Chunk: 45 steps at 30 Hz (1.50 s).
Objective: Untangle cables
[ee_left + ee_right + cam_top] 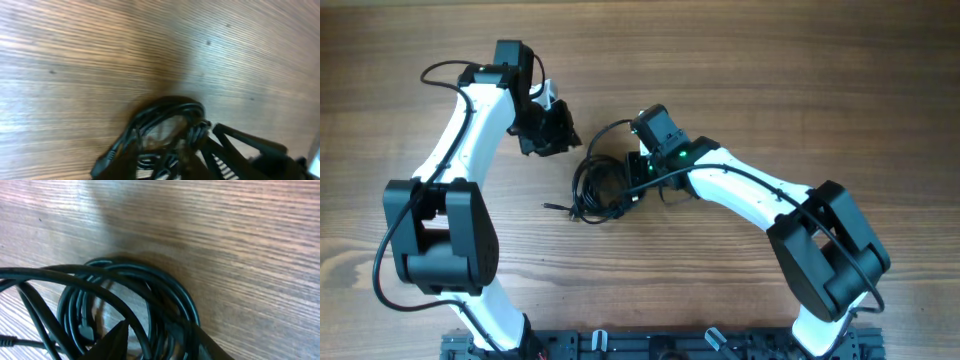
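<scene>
Step in hand, as I judge it: the first grab into the tangle, with no strand separated yet. The cables point(600, 186) lie as one small coiled bundle approx. in the middle of the desk point(800, 60), w/ one plug point(548, 207) sticking out toward the left edge.

The right gripper point(638, 172) sits on the right side of the bundle. In the right wrist view its fingers point(116, 339) stand on either side of several strands, i.e. it has cables point(175, 292) btw. them, but whether it really pinches I cannot tell. The left gripper point(552, 135) hangs beside the bundle, toward the far-left corner, apart from it. It is slightly open.

Next move, prob.: one gripper must fix the bundle while the other takes one free end, e.g. the plug, and draws it outward. This needs a grip on one strand only.

Views: the overhead gives the gap btw. left gripper and bundle, and the free end. The right wrist view gives how strands cross over the loops. The left wrist view shows the cables point(172, 103) from the side, blurred, w/ dark parts below that I cannot identify.
</scene>
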Tool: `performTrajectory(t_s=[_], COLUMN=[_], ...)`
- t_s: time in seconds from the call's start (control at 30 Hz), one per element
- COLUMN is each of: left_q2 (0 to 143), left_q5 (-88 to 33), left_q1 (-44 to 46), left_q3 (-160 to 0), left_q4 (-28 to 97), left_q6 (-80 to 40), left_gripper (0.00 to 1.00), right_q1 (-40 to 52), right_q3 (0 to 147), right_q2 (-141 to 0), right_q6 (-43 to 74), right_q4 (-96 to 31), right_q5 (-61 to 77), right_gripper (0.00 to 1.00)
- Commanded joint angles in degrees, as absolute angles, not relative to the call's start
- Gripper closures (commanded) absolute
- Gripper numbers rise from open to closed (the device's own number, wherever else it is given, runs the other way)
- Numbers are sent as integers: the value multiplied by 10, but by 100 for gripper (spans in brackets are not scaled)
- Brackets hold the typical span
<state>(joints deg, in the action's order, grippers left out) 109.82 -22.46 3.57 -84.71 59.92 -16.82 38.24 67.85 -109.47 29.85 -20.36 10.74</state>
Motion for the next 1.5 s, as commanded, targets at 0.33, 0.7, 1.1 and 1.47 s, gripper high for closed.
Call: performTrajectory(t_s=[0.33, 0.7, 1.1, 1.47], left_q2=[1093, 1093, 1093, 1093], left_q5=[-194, -194, -194, -194], left_q1=[31, 31, 32, 41], left_q3=[-843, -843, -843, -843], left_q4=[603, 602, 594, 585], left_q6=[-172, -172, -172, -168], left_gripper=[53, 53, 51, 49], right_q1=[424, 411, 337, 284], right_q3=[670, 680, 743, 764], right_q2=[-1122, -1120, -1097, -1097], right_q6=[284, 271, 285, 207], right_q4=[-180, -187, -342, -303], right_q5=[48, -48, -35, 190], right_gripper=[58, 96, 84, 54])
